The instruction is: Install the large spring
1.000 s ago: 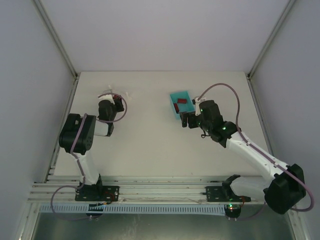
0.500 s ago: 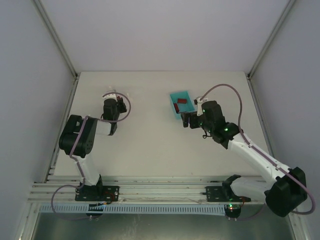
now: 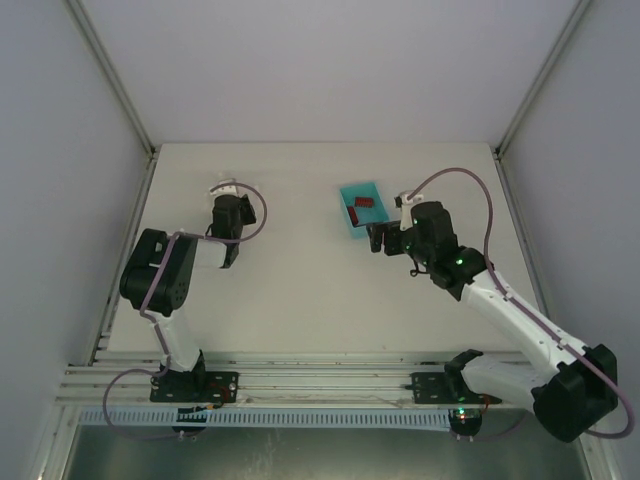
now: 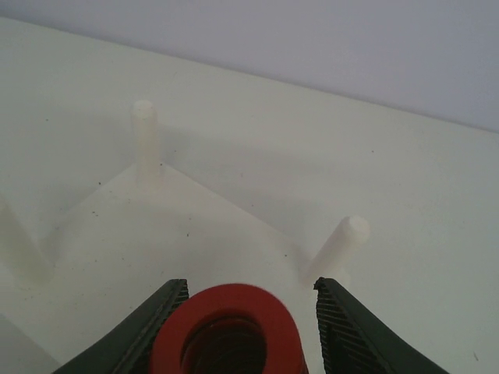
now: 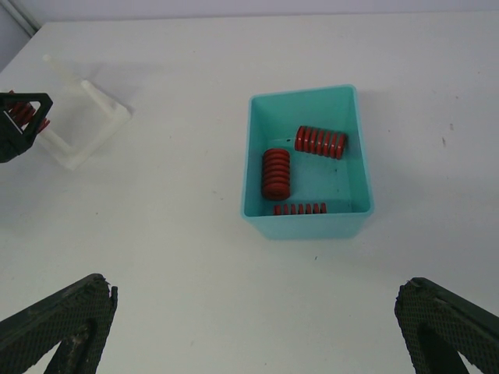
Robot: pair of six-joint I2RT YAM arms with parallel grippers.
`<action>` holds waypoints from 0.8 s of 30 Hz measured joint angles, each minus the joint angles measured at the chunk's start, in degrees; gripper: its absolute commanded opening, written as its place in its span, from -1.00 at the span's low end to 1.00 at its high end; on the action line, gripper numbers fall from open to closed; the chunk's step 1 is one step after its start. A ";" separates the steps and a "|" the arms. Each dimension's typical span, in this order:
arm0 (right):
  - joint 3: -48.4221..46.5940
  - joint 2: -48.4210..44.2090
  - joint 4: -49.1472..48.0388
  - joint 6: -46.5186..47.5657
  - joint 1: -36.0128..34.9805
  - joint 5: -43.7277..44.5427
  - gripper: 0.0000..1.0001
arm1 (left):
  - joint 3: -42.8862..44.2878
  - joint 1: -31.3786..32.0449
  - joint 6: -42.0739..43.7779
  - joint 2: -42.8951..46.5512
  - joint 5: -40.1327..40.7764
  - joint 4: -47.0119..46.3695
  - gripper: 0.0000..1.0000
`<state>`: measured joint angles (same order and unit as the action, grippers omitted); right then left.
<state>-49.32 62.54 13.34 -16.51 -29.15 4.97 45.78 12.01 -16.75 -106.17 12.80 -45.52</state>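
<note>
My left gripper [image 4: 243,292] is opening around a large red spring [image 4: 230,323], which I see end-on between the black fingers. It hovers over the white peg fixture [image 4: 179,234], with one upright peg [image 4: 144,132] ahead on the left and another [image 4: 343,241] close on the right. In the top view the left gripper [image 3: 229,205] is at the fixture [image 3: 226,186]. My right gripper [image 5: 257,327] is wide open and empty, on the near side of a teal bin [image 5: 308,224]. In the top view the right gripper [image 3: 381,239] sits just below the bin [image 3: 347,222].
The teal bin holds three more large red springs [image 5: 275,173] [image 5: 320,141], one [image 5: 300,209] partly hidden by the near wall. The fixture and left gripper also show at the left of the right wrist view [image 5: 82,117]. Enclosure walls ring the table.
The left wrist has turned and shifted slightly over the fixture with the spring. The right arm has drawn a little to the right, away from the bin.
</note>
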 measured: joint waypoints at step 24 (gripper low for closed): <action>0.00 2.60 0.00 0.00 0.87 -0.39 0.98 | -1.07 0.26 1.95 3.28 -3.34 -0.92 0.13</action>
<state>-49.32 65.14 13.34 -16.51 -28.27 4.58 44.71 12.27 -14.81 -102.89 9.45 -46.44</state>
